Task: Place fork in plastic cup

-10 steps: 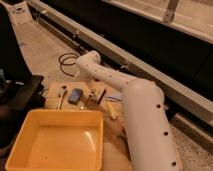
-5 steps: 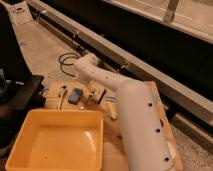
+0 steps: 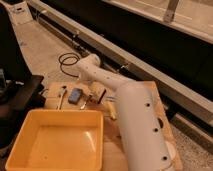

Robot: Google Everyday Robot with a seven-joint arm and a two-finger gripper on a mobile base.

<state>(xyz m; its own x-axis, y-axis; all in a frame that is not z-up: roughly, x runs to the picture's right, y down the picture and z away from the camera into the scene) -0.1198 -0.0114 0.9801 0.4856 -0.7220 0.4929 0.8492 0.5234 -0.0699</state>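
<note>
Since a second ago the thick white link of the arm (image 3: 136,127) has swung a little toward the picture's left and its elbow has sunk slightly. Over the last half second hardly anything has shifted, and the things on the desk (image 3: 152,97) lie where they lay.

From the elbow the forearm slants down to the claw (image 3: 101,95), which hangs low over the far half of the wooden desk. Its jaws stand wide apart and nothing shows between them.

The fork (image 3: 85,102) lies flat on the desk just to the picture-left of the claw and slightly nearer the camera, a slim silver strip set at a slant. Whether the claw touches it I cannot tell. Farther left from the claw, close beside the fork, lies a blue block (image 3: 76,95). Farther left again, near the desk's edge, lies a silver spoon (image 3: 61,97).

Nearer the camera than the claw and to its left stands a yellow bin (image 3: 60,114), open at the top, its far rim just short of the fork and the block. Behind the claw, past the desk's far edge, is a speckled floor (image 3: 42,42), and beyond it a long pale rail (image 3: 165,85) runs slantwise. Well to the left of the claw a black piece of furniture (image 3: 20,95) stands by the desk's end.
</note>
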